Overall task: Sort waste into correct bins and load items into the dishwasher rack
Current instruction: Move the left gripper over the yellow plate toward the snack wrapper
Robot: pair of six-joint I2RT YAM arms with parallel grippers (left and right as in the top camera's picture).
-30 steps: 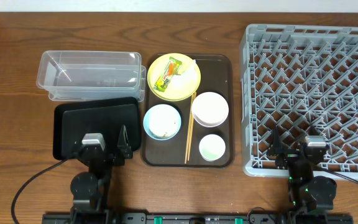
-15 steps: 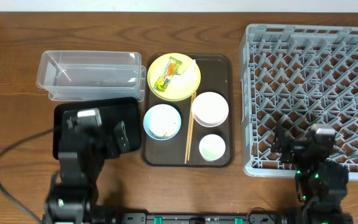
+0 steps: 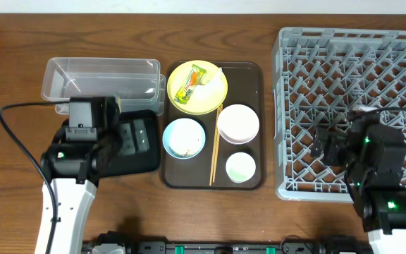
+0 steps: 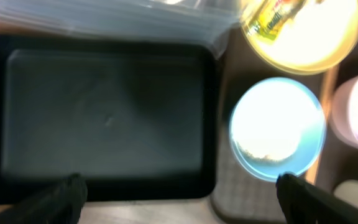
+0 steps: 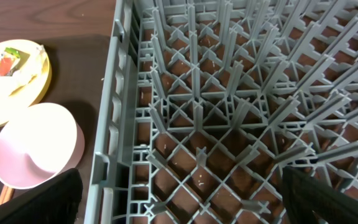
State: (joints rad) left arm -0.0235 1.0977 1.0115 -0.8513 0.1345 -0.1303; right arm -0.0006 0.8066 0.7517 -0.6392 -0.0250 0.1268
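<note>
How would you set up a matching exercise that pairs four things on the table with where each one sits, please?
Column 1
1. wrapper
2. rice scraps
3. chopsticks
4. cup

Column 2
A. inside the blue bowl
B. on the tray, below the pink bowl in the overhead view
C. on the yellow plate
D. lying between the blue bowl and the pink bowl

Pairs: 1-C, 2-A, 3-D, 4-B
</note>
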